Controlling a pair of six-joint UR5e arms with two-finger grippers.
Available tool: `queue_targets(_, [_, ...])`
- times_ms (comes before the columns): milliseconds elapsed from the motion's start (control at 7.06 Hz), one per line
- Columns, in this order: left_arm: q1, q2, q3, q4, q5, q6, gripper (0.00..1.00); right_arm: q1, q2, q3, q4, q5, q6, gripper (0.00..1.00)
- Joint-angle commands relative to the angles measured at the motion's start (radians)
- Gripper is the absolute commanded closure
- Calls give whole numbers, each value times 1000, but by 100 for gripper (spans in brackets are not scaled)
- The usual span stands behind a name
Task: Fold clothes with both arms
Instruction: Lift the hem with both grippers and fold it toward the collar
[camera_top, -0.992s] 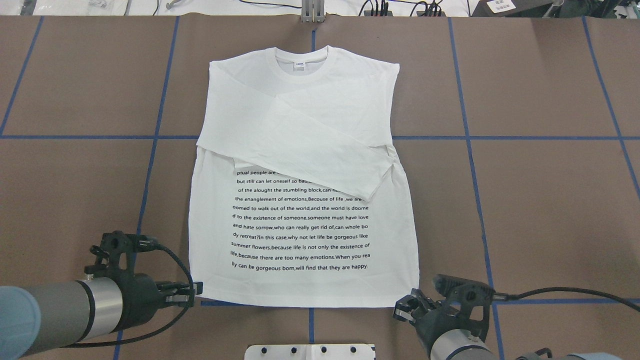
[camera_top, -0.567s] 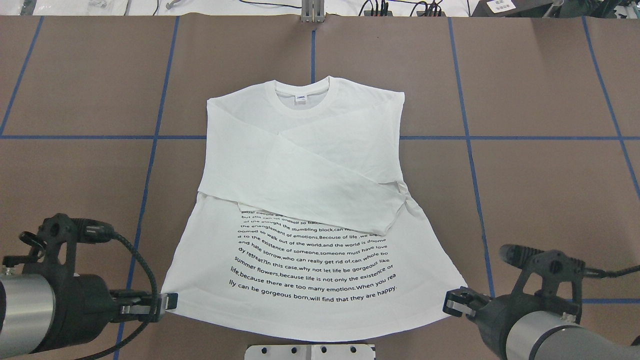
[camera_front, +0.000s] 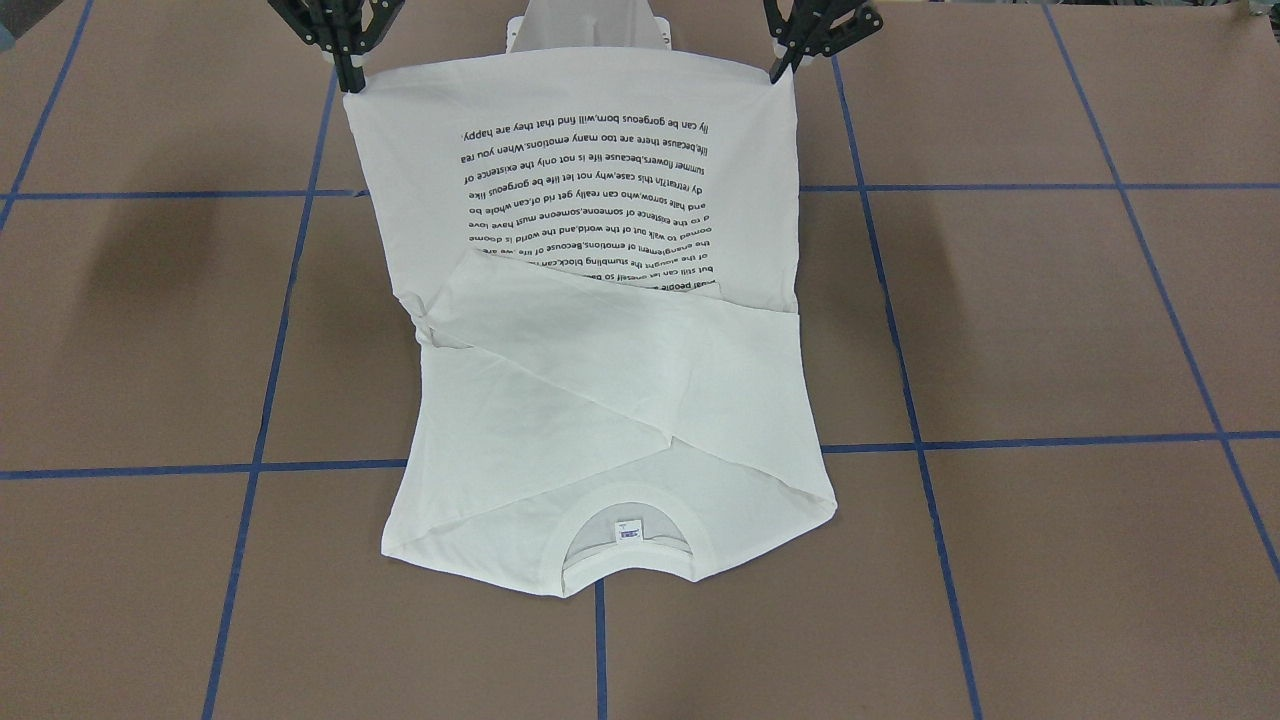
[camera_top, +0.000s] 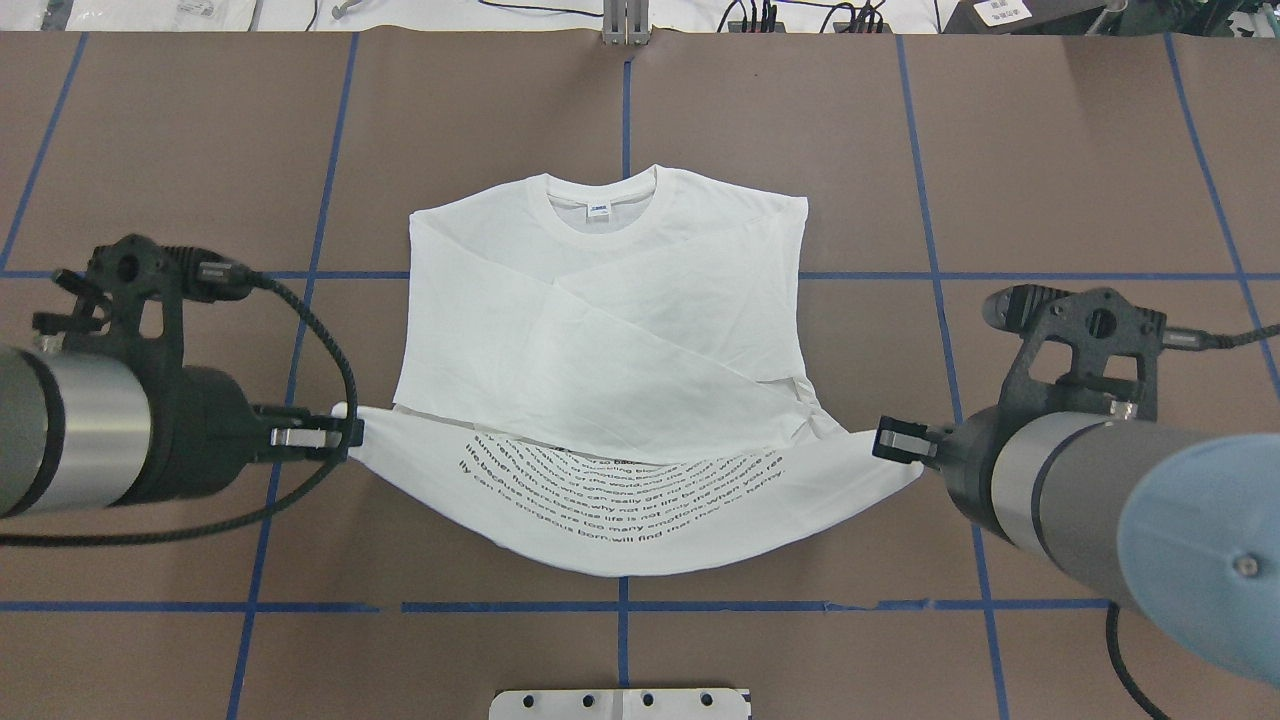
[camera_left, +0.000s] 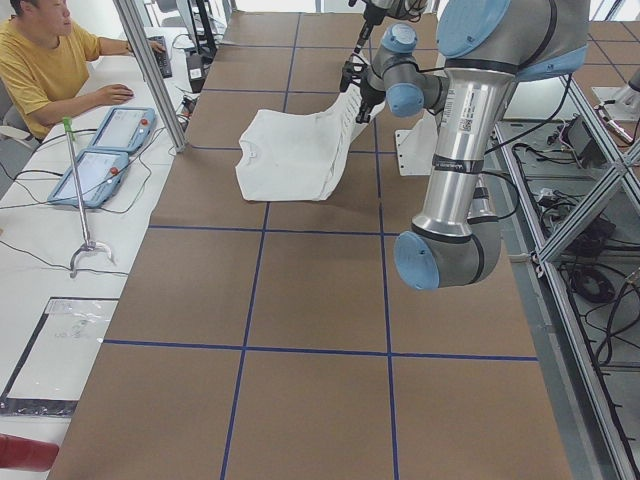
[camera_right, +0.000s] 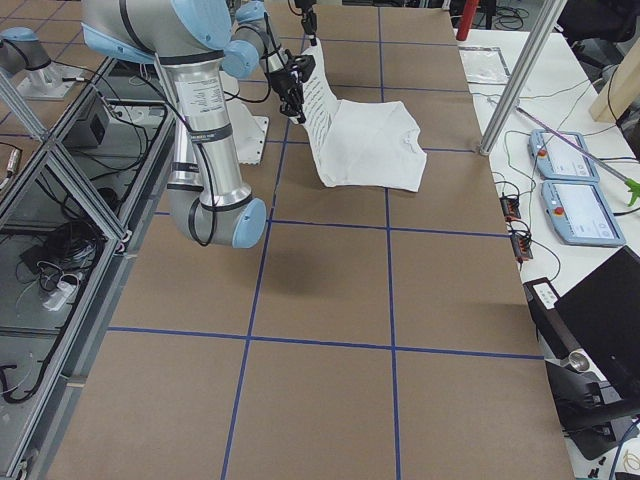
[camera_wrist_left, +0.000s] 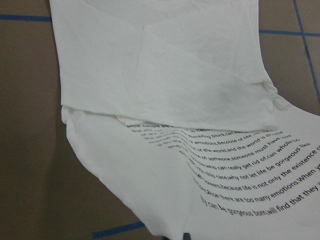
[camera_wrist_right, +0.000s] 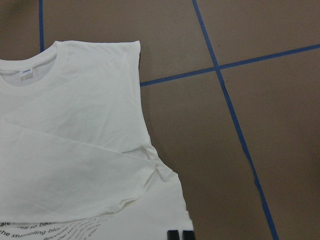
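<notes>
Front-facing view: left gripper (camera_front: 780, 68) and right gripper (camera_front: 350, 82) are each clamped on a bottom corner of the T-shirt (camera_front: 600, 380), above the table (camera_front: 1000, 300). Overhead view: the hem (camera_top: 620, 565) has lifted and advanced toward the collar (camera_top: 600, 205) within one second (fold probably half done). Wrist views: fingertips cropped; grip contact indistinct

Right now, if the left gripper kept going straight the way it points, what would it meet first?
The T-shirt itself: the left gripper holds its lifted hem corner. Beyond the cloth, roughly in line, is the right gripper, though depth is unclear.
</notes>
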Motion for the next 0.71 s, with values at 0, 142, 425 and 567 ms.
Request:
queue_targets(0, [-161, -111, 197, 5, 1, 123, 100, 218, 93, -179, 15, 74, -161, 100])
queue_targets(142, [-215, -156, 290, -4, 1, 176, 100, 272, 128, -307, 91, 79, -201, 100])
queue_targets(425, [-252, -202, 509, -157, 7, 190, 100, 332, 141, -593, 384, 77, -227, 100])
queue_targets(567, [-255, -230, 653, -276, 44, 190, 100, 342, 180, -736, 476, 77, -229, 100])
